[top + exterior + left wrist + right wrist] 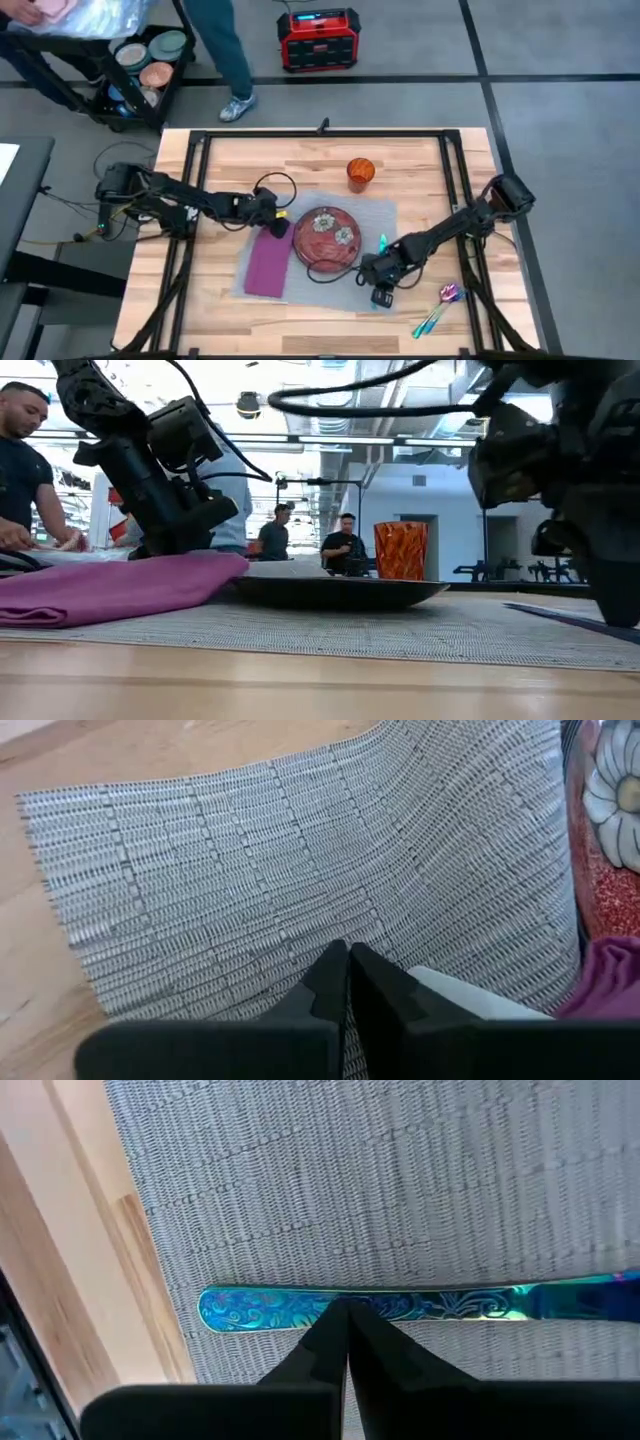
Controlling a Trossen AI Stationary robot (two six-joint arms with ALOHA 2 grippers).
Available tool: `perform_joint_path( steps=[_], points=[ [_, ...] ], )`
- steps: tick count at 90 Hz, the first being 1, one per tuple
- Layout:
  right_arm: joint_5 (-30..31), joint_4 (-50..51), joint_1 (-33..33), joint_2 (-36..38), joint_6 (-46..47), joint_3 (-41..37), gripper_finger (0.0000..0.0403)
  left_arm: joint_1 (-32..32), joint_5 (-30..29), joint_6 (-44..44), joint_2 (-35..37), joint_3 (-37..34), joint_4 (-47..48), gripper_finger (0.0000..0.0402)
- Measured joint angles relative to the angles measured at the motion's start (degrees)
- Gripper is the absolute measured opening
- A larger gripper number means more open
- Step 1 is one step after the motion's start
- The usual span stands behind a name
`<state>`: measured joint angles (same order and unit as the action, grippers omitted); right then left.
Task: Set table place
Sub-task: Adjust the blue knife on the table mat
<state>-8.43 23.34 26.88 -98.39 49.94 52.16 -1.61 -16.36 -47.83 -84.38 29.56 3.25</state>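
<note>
The grey placemat (375,215) lies flat near the middle of the wooden desk (420,150), and everything else is logged relative to it. On it: a dark red plate (326,238) with pale flower motifs sits about centre; a purple napkin (268,262) lies on the mat just beside the plate, on the side toward the left arm; an orange glass (360,172) stands upright at the mat's far edge, beyond the plate. The left hand (347,982) is over the mat at the napkin's far end, between napkin and plate; its fingers are pressed together with nothing between them, tips down at the woven surface. The right hand (346,1332) is at the mat's edge on the right arm's side, beside the plate; its fingers are together and its tips meet the handle of an iridescent blue-green utensil (420,1304), which lies flat on the mat. Whether the fingers actually grip the handle or only touch it from above, cannot tell. Off the mat, on bare wood nearer the desk's front right corner, lie two more iridescent utensils (438,308) side by side. In the low view, people (345,545) stand in the room behind the desk; one person (25,470) is at the left.
</note>
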Motion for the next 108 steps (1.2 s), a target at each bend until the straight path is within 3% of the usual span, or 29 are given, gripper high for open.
perform_joint_path(
  steps=[10,22,41,55,77,108],
  points=[
    [1.5,1.12,1.5,0.62,3.01,0.0,0.0,0.0,0.04,0.0,0.0,0.0,0.04,0.0],
    [8.08,5.55,2.69,4.05,5.08,-0.13,0.0,0.0,0.09,0.0,0.02,0.0,0.09,0.0],
    [13.03,17.93,-0.53,10.47,5.07,-0.04,0.0,0.0,0.13,0.0,0.02,0.0,0.15,0.0],
    [13.21,23.92,-3.37,10.97,1.85,-0.14,0.0,0.0,0.15,-0.43,0.02,0.0,0.22,0.0],
    [12.89,20.83,-8.28,10.97,-4.78,-0.09,0.0,0.0,0.2,-0.74,0.02,-0.02,0.24,0.0],
    [9.82,18.64,-7.36,10.97,-5.42,-1.33,0.0,0.02,0.17,-0.82,0.02,-0.04,0.28,0.0]
  ],
)
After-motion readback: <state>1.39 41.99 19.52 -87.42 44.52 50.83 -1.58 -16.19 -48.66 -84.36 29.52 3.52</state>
